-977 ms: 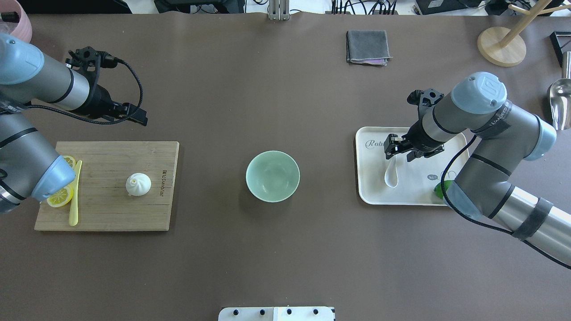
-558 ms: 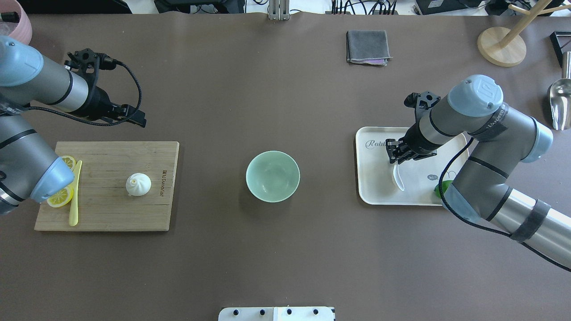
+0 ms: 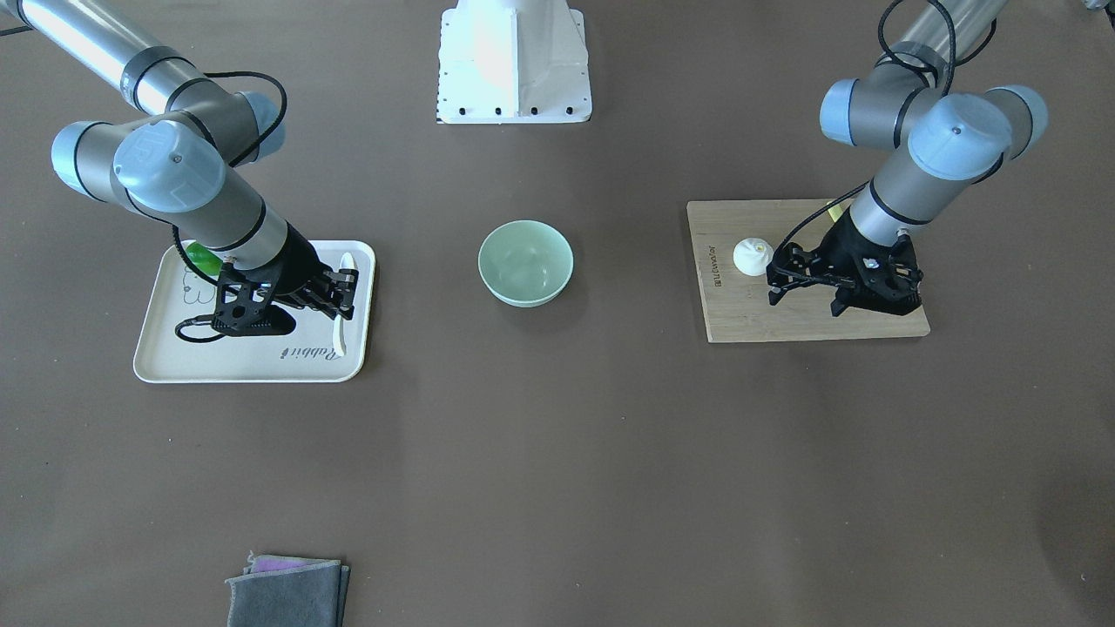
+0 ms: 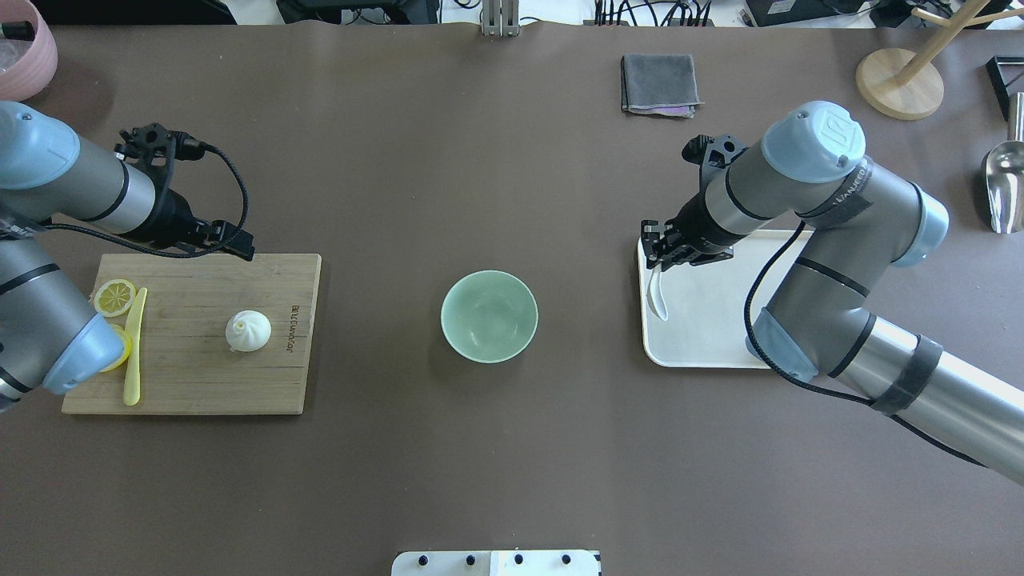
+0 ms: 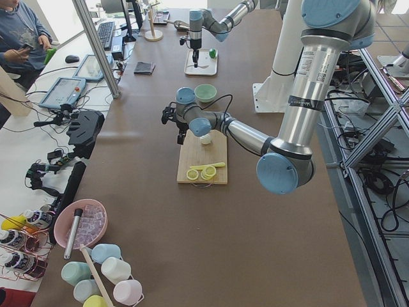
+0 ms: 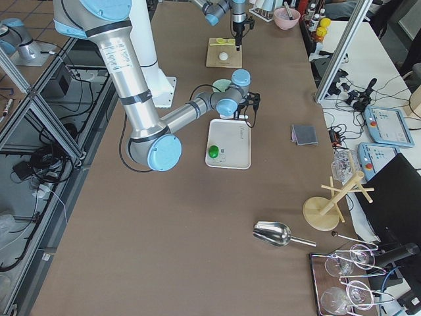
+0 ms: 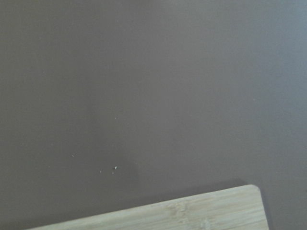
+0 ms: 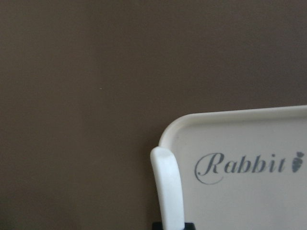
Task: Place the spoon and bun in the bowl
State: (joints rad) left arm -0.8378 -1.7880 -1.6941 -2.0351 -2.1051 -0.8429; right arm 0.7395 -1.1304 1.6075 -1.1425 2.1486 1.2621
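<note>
The right gripper [image 4: 666,254] grasps the spoon [image 4: 658,298] by its handle at the edge of the tray [image 4: 720,348] nearest the bowl [image 4: 489,316]. Carry the spoon toward the bowl, keep it clear of the rim, centre it over the opening, lower it, then release.

The bun [image 4: 248,330] rests on the board [image 4: 184,384], across the bowl from the spoon. The left gripper [image 3: 773,280] beside the bun is open.

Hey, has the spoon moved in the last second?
Yes. The spoon, held by the right tool, has shifted from the tray's middle to its edge nearest the bowl.
</note>
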